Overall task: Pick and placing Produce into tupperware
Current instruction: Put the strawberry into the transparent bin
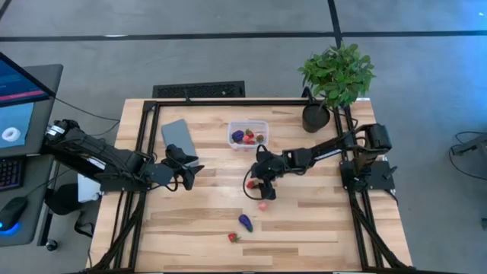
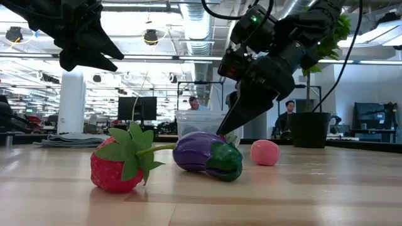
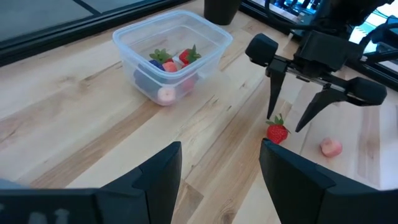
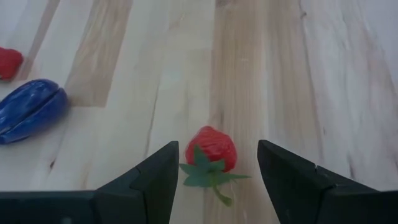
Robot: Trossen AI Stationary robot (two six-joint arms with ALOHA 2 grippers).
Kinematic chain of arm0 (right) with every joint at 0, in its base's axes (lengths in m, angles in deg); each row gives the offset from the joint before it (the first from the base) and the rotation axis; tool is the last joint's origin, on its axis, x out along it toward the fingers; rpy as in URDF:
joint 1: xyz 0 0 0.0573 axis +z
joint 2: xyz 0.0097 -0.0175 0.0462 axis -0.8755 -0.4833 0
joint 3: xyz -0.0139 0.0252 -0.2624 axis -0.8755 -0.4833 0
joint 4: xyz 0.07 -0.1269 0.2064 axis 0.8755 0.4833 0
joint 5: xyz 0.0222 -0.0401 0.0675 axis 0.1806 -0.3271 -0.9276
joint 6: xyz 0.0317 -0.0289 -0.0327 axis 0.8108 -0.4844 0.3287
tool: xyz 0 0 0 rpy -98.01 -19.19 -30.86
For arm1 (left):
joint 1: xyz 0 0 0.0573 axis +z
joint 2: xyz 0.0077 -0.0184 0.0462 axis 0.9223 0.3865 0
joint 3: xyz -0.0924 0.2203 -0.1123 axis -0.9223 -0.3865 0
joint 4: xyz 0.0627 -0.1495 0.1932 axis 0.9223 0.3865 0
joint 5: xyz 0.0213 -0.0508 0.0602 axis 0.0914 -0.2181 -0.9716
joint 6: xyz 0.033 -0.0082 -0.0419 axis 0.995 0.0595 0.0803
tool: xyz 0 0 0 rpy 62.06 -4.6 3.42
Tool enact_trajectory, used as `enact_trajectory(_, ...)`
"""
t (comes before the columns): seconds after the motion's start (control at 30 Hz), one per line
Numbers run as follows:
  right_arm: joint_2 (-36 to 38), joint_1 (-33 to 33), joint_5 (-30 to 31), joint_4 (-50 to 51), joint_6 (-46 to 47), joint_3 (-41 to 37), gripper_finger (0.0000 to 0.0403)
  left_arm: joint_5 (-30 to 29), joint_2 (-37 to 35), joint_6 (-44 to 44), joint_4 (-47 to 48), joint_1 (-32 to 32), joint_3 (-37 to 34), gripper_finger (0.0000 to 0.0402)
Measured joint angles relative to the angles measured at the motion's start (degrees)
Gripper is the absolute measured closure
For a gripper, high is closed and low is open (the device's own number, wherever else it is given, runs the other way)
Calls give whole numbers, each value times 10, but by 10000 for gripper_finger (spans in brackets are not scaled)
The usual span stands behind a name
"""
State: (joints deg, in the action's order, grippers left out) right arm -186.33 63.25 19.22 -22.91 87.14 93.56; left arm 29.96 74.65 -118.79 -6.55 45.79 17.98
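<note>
Strawberry (image 2: 116, 164), toy, red with green leafy top: lies on its side at the front of the table, closest to the low camera; loose, awaiting pickup.

Table (image 1: 198, 221), pale wood planks in a black frame: carries every item below.

Left arm, dark: reaches in from the left edge. Left gripper (image 1: 187, 176) hangs over bare wood, well apart from any produce, fingers parted with nothing between them; it appears to be waiting.

Right arm, dark: reaches from the right edge toward table centre. Right gripper (image 4: 213, 171) points down, fingers spread wide and empty, straddling a second strawberry (image 4: 211, 149) that lies on the wood between the fingertips. Judged purpose: lined up so a closing pinch takes the fruit across its body.

Potted plant (image 1: 335, 76), leafy green in a dark pot: back right corner, not part of the job.

Cloth (image 1: 178, 136), folded flat grey rectangle: lies left of the tub.

Tupperware (image 1: 248, 135), clear rectangular tub with rounded corners: stands at back centre, upright and uncovered. Contents: a purple piece, at least one strawberry and a pale pink piece, so filling is partly done.

Eggplant (image 2: 207, 155), purple with green cap: on its side just beside the front strawberry, still loose.

Pink piece (image 1: 262, 205), small and round: on the wood near the right gripper, between it and the eggplant, still loose.
</note>
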Motion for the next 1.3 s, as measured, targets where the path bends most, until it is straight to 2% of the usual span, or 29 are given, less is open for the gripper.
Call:
enact_trajectory(0.53,-1,0,0,-1,0,0,162,-4,0,0,0,0,0,197)
enact_trajectory(0.9,-70,0,-17,2,30,53,163,-7,0,0,-3,0,0,197)
enact_trajectory(1.3,-74,0,-20,35,19,59,163,-10,0,1,1,0,0,218)
